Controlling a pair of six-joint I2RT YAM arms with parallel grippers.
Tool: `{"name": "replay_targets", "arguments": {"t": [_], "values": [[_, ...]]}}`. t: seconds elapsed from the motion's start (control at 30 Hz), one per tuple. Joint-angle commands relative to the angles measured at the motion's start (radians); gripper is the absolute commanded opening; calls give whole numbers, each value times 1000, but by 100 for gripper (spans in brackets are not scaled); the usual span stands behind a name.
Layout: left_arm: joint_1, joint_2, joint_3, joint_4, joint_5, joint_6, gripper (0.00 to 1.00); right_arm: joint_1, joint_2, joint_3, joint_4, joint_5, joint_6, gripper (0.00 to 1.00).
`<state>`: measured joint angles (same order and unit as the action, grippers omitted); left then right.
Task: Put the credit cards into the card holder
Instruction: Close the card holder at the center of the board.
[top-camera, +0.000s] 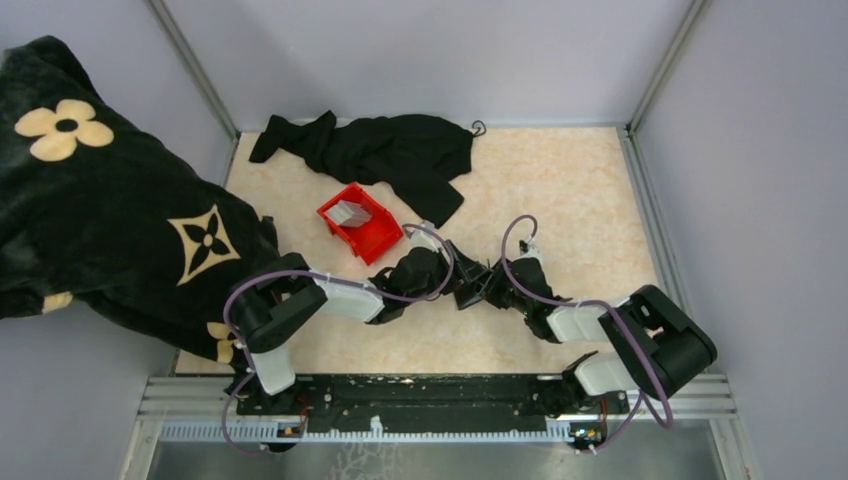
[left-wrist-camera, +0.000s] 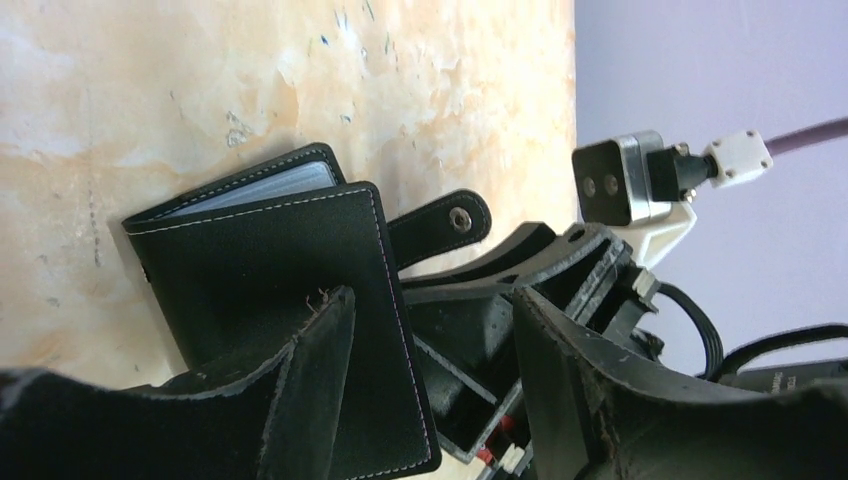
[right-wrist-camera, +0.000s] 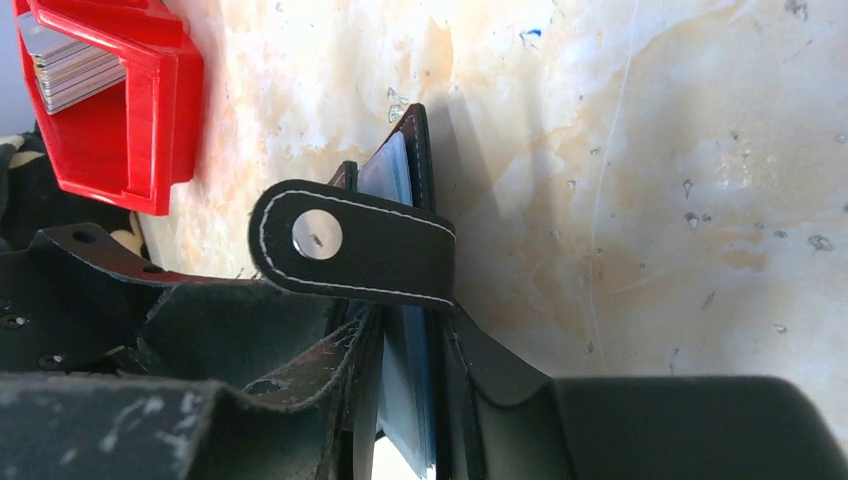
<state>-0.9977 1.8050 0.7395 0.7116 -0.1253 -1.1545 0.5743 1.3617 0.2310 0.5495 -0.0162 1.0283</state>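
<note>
**Top external view.** We list:
- The table (top-camera: 560, 200), with a pale marbled surface.
- A red bin (top-camera: 372, 240) left of centre, holding a grey-white stack of credit cards (top-camera: 348, 212).
- A black garment (top-camera: 390, 150) crumpled behind the bin, near the far edge.
- A black blanket (top-camera: 110, 220) with cream flower motifs, draped over the left side.
- The left gripper (top-camera: 447, 272) and right gripper (top-camera: 490, 287), meeting at mid-table just in front of the bin with the card holder (top-camera: 468, 290) between them. From this height we cannot tell the spacing of either pair of jaws.

**Left wrist view.** We record:
- The card holder (left-wrist-camera: 270, 270), black with pale stitching, standing on edge on the table. It is slightly parted, so greyish inner leaves show at its top.
- Its snap strap (left-wrist-camera: 440, 222), sticking out to the right.
- The left gripper (left-wrist-camera: 430, 300), its fingers (left-wrist-camera: 310, 390) standing wide and not closed on anything. One finger lies in front of the holder's cover. The cover's free edge and the right gripper's black body sit in the gap.

**Right wrist view.** We record:
- The card holder (right-wrist-camera: 405, 180), seen edge-on.
- The right gripper (right-wrist-camera: 410, 335), clamped narrow on the holder with a pad against each cover.
- The strap (right-wrist-camera: 370, 255), folded across toward the left with its metal snap facing us.
- Bluish clear leaves between the covers. We cannot tell whether any of them holds a card.
- The red bin (right-wrist-camera: 130, 130) at upper left, apart from the holder, with the credit cards (right-wrist-camera: 65, 70) stacked inside it.
</note>
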Motion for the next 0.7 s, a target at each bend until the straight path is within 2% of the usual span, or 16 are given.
{"name": "replay_targets", "arguments": {"t": [0.0, 0.4, 0.67], "values": [[-21, 60, 36, -135, -42, -12, 67, 19, 26, -29, -188, 72, -93, 29], [-27, 154, 135, -290, -76, -29, 67, 19, -142, -85, -327, 155, -139, 33], [-27, 151, 140, -323, -82, -40, 67, 25, -306, -108, -455, 201, -68, 34]]}}
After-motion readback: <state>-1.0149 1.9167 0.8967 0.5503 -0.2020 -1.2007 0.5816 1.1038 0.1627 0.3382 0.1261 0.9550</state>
